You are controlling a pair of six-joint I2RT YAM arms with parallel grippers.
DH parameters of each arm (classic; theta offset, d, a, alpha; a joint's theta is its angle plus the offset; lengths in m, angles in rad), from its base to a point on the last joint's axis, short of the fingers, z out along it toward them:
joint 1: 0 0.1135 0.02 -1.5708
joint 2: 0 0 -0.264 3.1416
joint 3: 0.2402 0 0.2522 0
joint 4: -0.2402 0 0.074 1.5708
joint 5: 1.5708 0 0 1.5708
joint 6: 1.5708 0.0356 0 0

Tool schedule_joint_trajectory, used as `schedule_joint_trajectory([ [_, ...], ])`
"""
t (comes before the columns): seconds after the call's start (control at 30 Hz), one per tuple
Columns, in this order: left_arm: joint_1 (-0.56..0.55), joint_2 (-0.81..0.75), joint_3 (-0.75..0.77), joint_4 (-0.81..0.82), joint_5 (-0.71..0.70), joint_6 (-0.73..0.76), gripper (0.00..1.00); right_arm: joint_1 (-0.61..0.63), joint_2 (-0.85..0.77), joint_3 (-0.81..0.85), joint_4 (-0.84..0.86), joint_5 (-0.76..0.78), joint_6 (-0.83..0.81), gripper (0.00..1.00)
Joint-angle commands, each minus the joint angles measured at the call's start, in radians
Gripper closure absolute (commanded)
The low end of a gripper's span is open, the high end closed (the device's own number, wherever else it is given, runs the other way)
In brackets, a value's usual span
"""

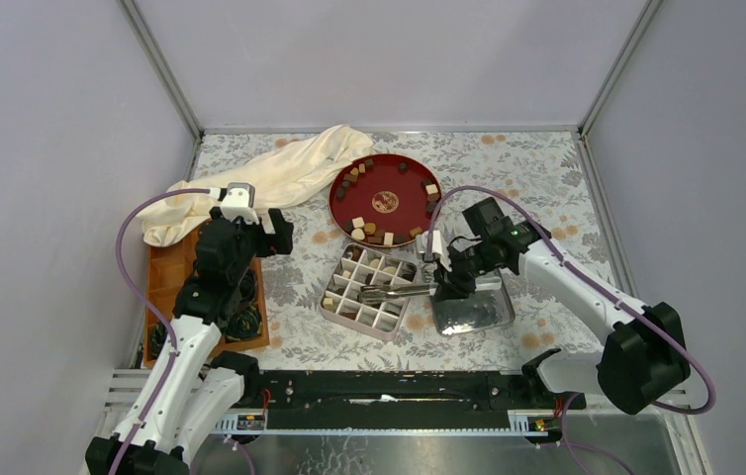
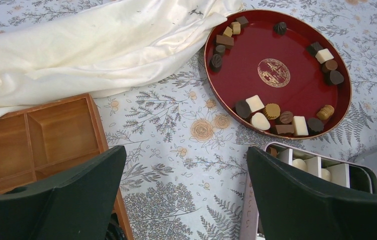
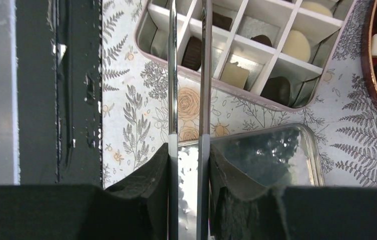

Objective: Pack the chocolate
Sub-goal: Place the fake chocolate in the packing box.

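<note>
Floral tablecloth (image 1: 300, 282): chocolate (image 2: 255, 103) in red tray (image 2: 296, 95), divided tin (image 3: 253, 46); right tool (image 3: 189, 150) grips tongs (image 3: 205, 75).

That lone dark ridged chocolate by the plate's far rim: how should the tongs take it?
Probably pinch its left and right sides, coming down from above. The dark ridged chocolate sits alone with bare red plate either side; the rim crowds its far side. The right gripper holds the tongs.
</note>
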Motion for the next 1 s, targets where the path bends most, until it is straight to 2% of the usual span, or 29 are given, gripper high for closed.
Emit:
schedule_joint_trajectory([
  [0.0,-0.005,-0.003,-0.007,0.049,0.016,0.019,0.01,0.043,0.016,0.001,0.019,0.064,-0.061,0.91],
  [0.47,-0.006,0.001,-0.008,0.051,0.019,0.019,0.01,0.107,0.064,0.006,0.002,0.114,-0.112,0.81],
  [0.7,-0.006,0.0,-0.007,0.051,0.019,0.019,0.01,0.114,0.075,0.019,0.001,0.116,-0.094,0.68],
  [0.97,-0.006,0.001,-0.008,0.05,0.02,0.019,0.01,0.115,0.071,0.029,0.003,0.11,-0.078,0.59],
])
